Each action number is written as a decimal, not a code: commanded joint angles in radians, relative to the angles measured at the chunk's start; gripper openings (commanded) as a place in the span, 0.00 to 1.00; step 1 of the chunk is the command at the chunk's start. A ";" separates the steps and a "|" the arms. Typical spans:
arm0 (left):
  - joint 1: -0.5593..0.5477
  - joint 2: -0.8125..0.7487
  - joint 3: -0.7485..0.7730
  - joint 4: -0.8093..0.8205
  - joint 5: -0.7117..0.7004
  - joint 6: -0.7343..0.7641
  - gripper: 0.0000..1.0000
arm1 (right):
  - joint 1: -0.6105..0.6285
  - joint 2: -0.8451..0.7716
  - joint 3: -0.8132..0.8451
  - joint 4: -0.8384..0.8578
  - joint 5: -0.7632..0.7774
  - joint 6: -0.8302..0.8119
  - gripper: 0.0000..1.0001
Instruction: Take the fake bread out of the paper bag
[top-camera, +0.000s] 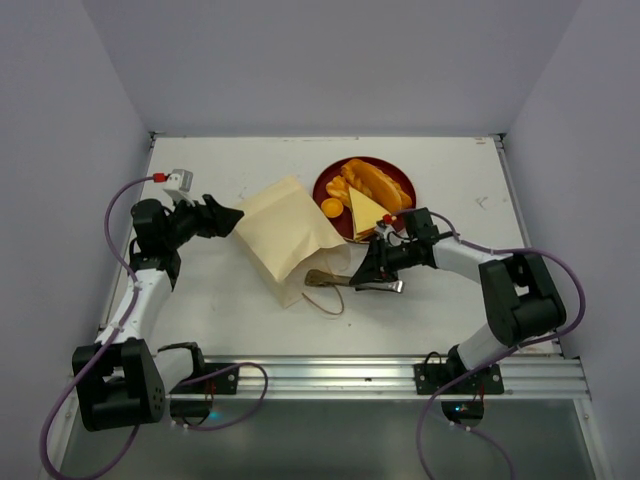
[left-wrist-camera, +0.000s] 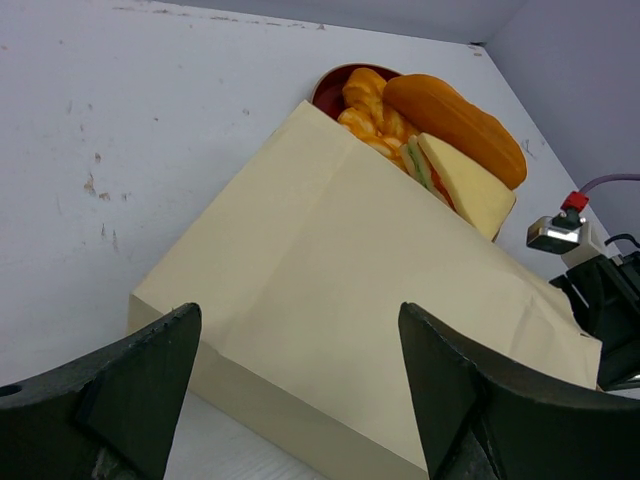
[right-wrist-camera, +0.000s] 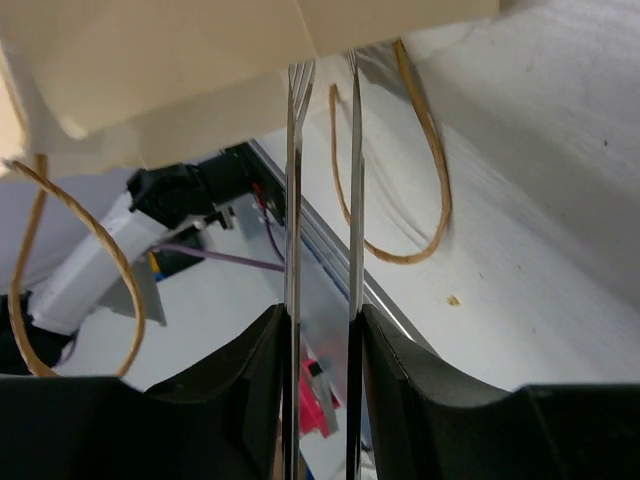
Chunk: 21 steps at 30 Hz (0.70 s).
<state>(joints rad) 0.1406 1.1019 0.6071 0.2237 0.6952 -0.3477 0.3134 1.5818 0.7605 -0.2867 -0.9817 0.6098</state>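
The paper bag lies on its side, its mouth and cord handles toward the near right. The fake bread sits on a red plate behind the bag: a long orange roll, a triangular sandwich slice and a small round orange bun. My left gripper is open at the bag's closed left end, its jaws apart from the paper. My right gripper is part open around metal tongs, whose tips reach the bag's mouth.
The table's back and side walls enclose the white surface. A metal rail runs along the near edge between the arm bases. One cord handle loop lies on the table beside the tongs.
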 joint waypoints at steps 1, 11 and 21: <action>-0.007 -0.010 0.008 0.051 0.009 0.023 0.84 | 0.003 -0.020 -0.021 0.260 -0.021 0.257 0.39; -0.007 -0.004 0.008 0.054 0.006 0.021 0.83 | 0.003 -0.005 -0.125 0.641 -0.038 0.579 0.39; -0.007 -0.010 0.006 0.049 0.001 0.023 0.83 | 0.001 -0.026 -0.181 0.764 -0.040 0.692 0.45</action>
<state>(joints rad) 0.1406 1.1019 0.6071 0.2241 0.6949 -0.3477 0.3141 1.5826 0.5827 0.3901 -0.9890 1.2430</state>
